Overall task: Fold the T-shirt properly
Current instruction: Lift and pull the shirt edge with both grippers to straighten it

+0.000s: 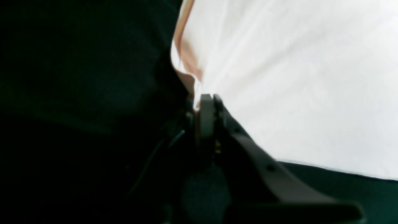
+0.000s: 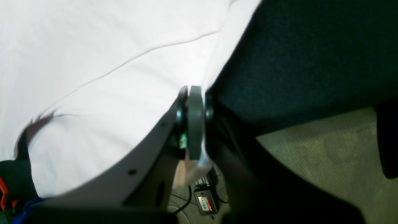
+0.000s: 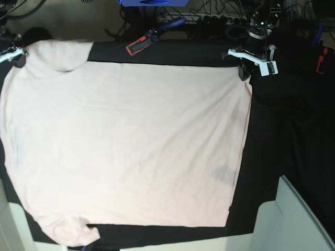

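Both pincers clenched on the T-shirt's far edge; garment spread flat, plain side up.

My left pincer [image 3: 244, 73] grips the hem corner of the T-shirt [image 3: 125, 141]; my right pincer [image 3: 15, 56] grips the shoulder corner beside the sleeve. Most of the cloth lies on the near side of both grips, over the black table cloth [image 3: 272, 146]. Its long axis runs from one pincer to the other, so each arm stands equally close to its own end. Judgement: any fold must carry this edge towards the near one.
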Available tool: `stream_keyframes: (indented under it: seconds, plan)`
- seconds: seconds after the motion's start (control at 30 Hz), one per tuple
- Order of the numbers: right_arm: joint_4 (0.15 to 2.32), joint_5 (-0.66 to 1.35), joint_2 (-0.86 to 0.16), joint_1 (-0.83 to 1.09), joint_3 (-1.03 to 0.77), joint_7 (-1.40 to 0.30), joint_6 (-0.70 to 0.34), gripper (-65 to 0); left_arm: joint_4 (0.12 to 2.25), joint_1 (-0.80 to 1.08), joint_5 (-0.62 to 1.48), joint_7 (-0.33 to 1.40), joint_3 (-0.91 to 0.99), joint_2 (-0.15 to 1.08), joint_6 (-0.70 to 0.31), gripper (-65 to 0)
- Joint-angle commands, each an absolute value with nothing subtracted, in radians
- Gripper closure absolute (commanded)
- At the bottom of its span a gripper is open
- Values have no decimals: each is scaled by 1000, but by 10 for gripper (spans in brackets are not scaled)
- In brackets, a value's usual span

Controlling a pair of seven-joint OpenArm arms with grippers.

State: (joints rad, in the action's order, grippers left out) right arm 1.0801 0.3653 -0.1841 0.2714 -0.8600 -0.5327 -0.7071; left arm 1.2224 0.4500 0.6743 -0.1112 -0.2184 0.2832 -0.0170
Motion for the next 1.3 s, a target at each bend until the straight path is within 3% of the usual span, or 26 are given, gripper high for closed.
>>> stream_keyframes:
  seconds: [0.0, 0.27, 0.73, 0.97, 1.27]
  plan:
    - [1092, 354, -203, 282, -868, -541, -698, 0, 1219, 481, 674, -48, -219, 291, 4, 0]
    - [1135, 354, -206, 314, -866, -539, -698, 0, 1225, 521, 674, -50, -219, 297, 4, 0]
    - [1267, 351, -200, 298, -855, -545, -698, 0, 1425, 564, 674, -50, -217, 328, 7, 0]
    - [1389, 349, -208, 280, -855, -619, -698, 0, 1500, 562, 674, -39, -104, 320, 7, 0]
    - [1392, 346, -249, 188, -855, -702, -698, 0, 1494, 522, 673, -38, -70, 320, 7, 0]
